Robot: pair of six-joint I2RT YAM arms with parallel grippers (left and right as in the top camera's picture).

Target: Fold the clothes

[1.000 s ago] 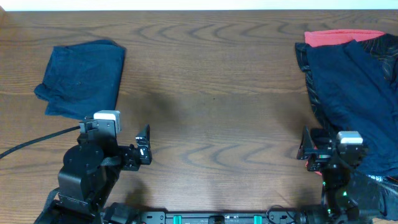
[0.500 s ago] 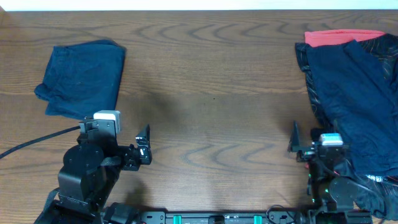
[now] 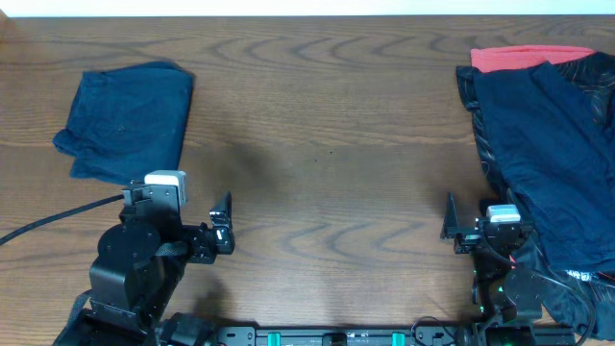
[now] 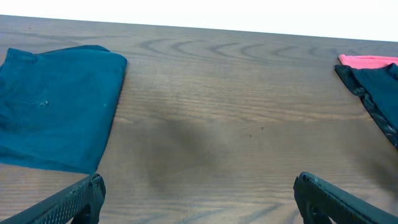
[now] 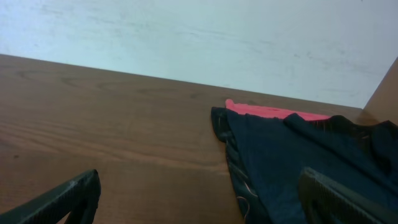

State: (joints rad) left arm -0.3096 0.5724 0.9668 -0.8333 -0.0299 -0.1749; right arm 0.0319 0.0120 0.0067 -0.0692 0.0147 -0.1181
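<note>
A folded navy garment [image 3: 125,120] lies flat at the far left; it also shows in the left wrist view [image 4: 56,106]. A loose pile of clothes lies at the right: a navy piece [image 3: 548,144] on top, a red one [image 3: 528,58] at the back, and a black patterned one [image 3: 473,106] along the left edge. The right wrist view shows the navy piece [image 5: 292,155] and the red one [image 5: 273,113]. My left gripper [image 3: 183,216] [image 4: 199,202] is open and empty, near the folded garment's front corner. My right gripper [image 3: 492,229] [image 5: 199,199] is open and empty at the pile's left front edge.
The wooden table [image 3: 327,144] stretches bare between the folded garment and the pile. A black cable [image 3: 48,223] runs off the left edge. The table's back edge meets a pale wall [image 5: 199,37].
My right arm has moved left, off the pile's front edge toward bare table. The left arm and the clothes have not moved.
</note>
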